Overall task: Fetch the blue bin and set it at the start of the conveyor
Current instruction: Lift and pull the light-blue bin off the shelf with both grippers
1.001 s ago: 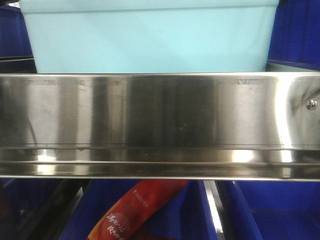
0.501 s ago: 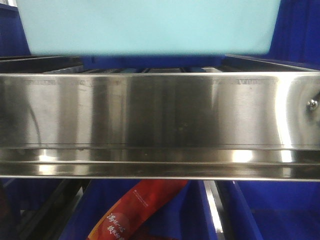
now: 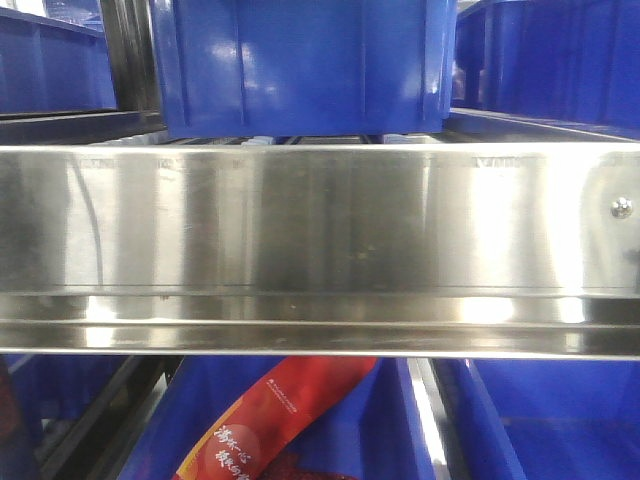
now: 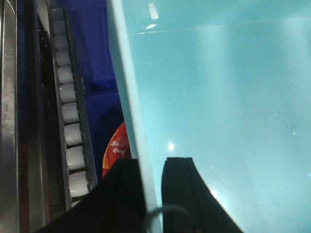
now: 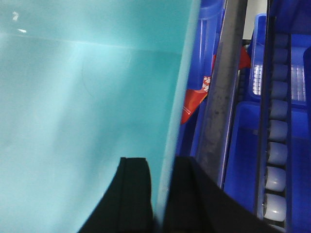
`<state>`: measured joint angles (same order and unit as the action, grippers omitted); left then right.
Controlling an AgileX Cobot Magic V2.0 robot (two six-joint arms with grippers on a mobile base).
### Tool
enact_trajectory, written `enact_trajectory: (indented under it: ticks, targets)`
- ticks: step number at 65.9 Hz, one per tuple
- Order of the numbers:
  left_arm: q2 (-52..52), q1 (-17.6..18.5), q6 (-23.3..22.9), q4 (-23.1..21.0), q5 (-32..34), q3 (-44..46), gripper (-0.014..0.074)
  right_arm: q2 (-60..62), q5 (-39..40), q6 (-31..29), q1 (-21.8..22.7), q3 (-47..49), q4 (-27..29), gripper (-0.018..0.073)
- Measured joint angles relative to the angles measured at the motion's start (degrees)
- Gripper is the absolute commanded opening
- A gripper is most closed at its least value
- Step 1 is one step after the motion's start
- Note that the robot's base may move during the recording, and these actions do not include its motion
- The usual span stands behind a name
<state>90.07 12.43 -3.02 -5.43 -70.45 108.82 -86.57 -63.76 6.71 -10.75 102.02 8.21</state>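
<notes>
Steel rail (image 3: 320, 250) fills the middle of the front view from edge to edge, with a small screw (image 3: 622, 208) near its right end. Above the steel rail, dark blue bins (image 3: 300, 65) stand in a row, the middle one the fullest in view. Below the rail a red packet (image 3: 270, 420) with white lettering lies in another dark blue tub.

In the left wrist view the rail runs down the far left edge. Just right of it lies a roller track (image 4: 70, 116) of pale rollers, then dark blue plastic and a corner of the red packet. Farther right of the rail, the blue bin (image 4: 218, 97), pale aqua and smooth, takes up the rest of the picture. At the bottom is the left hand (image 4: 151, 194). Its black fingers (image 4: 182, 194) are drawn nearly together, one on each side of the bin's thin rim, clamped on that wall.

In the right wrist view the blue bin lies left of the rail and fills that half. The right hand (image 5: 163, 199) is closed to a narrow gap on the rim, one finger inside the bin and one outside. Between bin and rail the red packet shows again. Right of the rail a second line of rollers crosses more dark blue bins.

Whether the blue bin rests on any surface cannot be told.
</notes>
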Motion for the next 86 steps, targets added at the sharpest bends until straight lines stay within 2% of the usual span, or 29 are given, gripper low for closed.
enact_trajectory:
  ticks: [21,31,86]
  targets:
    - [0.0,0.0,0.0,0.0,0.0,0.0,-0.0111,-0.1,0.0,0.0,0.0,0.0,0.0,-0.0152]
    - [0.0,0.0,0.0,0.0,2.2,0.0,-0.0111,-0.1,0.1,0.0,0.0,0.0,-0.1,-0.0152]
    - [0.0,0.2,1.5,0.3,27.5,-0.3,-0.0111,-0.1,2.6,0.5,0.0,0.0,0.1,-0.0152]
